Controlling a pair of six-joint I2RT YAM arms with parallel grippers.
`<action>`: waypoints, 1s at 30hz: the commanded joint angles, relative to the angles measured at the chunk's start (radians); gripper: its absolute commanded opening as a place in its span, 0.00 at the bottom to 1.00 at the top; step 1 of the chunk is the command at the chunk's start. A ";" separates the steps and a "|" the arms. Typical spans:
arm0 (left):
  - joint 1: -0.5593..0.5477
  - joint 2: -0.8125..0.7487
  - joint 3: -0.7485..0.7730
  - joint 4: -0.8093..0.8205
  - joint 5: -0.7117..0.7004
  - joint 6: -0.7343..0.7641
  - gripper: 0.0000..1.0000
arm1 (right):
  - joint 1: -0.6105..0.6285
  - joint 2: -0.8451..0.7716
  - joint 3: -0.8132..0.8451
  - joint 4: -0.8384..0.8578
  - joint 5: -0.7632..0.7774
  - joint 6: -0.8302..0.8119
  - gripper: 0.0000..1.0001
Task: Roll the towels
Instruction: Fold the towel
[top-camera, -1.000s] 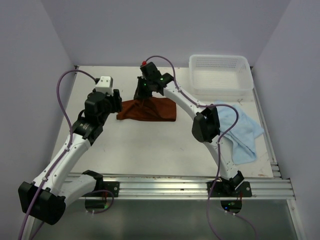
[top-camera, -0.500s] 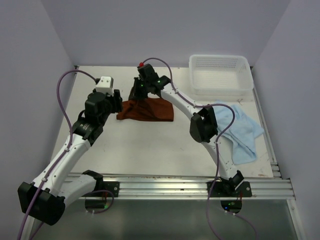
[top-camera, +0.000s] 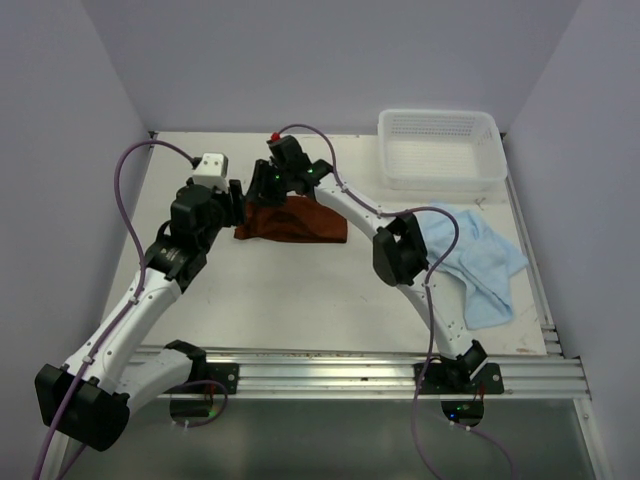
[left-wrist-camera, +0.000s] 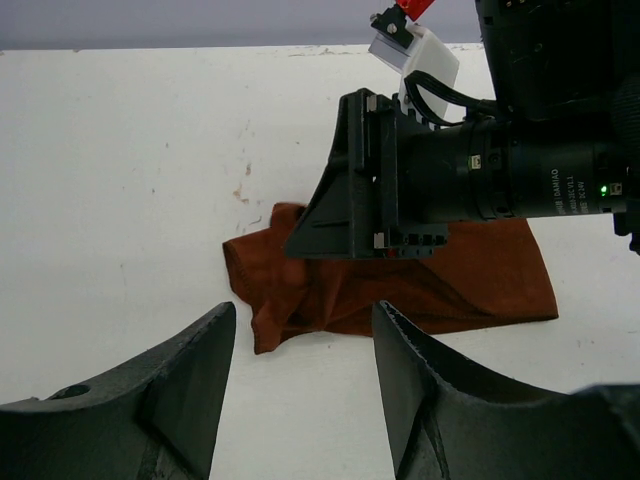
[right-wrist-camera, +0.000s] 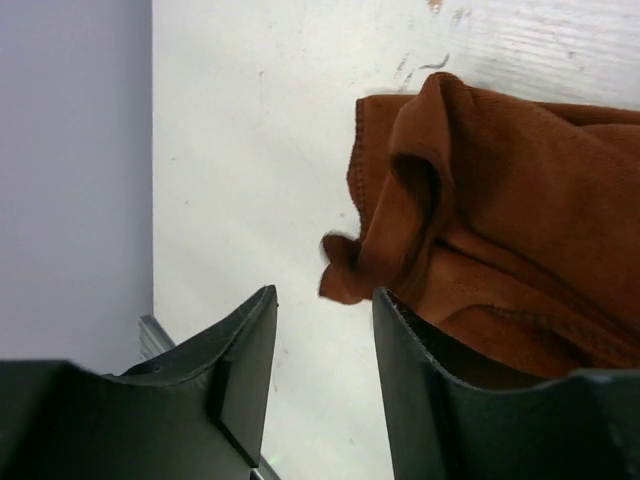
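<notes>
The rust-brown towel (top-camera: 300, 222) lies crumpled and loosely folded on the white desk (top-camera: 300, 300), a little left of centre in the upper half of the overhead view. It is not rolled. Its left end is bunched into ridges, and one small corner sticks out toward the lower left in the right wrist view.

The right gripper (right-wrist-camera: 322, 330) sits low over that bunched left end. Its two dark fingers stand apart with bare desk showing in the gap, so it grips nothing. The towel's corner lies just beyond the fingertips.

The left gripper (left-wrist-camera: 305, 320) hangs just beside the same end, at the left of the towel in the overhead view. Its fingers are spread wide and nothing is between them. In its own view the towel lies ahead, with the right arm's wrist crossing above it.

The light blue towel (top-camera: 480, 260) lies rumpled at the right of the overhead view, partly behind the right arm, well apart from the brown one. A white mesh basket (top-camera: 440, 180) stands at the upper right, beyond the blue towel.
</notes>
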 joint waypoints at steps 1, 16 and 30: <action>-0.009 -0.022 -0.006 0.044 -0.017 0.019 0.61 | 0.019 0.011 0.062 0.081 -0.067 0.030 0.48; -0.015 -0.016 -0.006 0.042 -0.052 0.028 0.61 | -0.076 -0.315 -0.314 0.059 0.029 -0.056 0.51; -0.016 0.100 0.046 0.035 -0.028 0.027 0.62 | -0.273 -0.693 -1.000 0.125 0.158 -0.068 0.45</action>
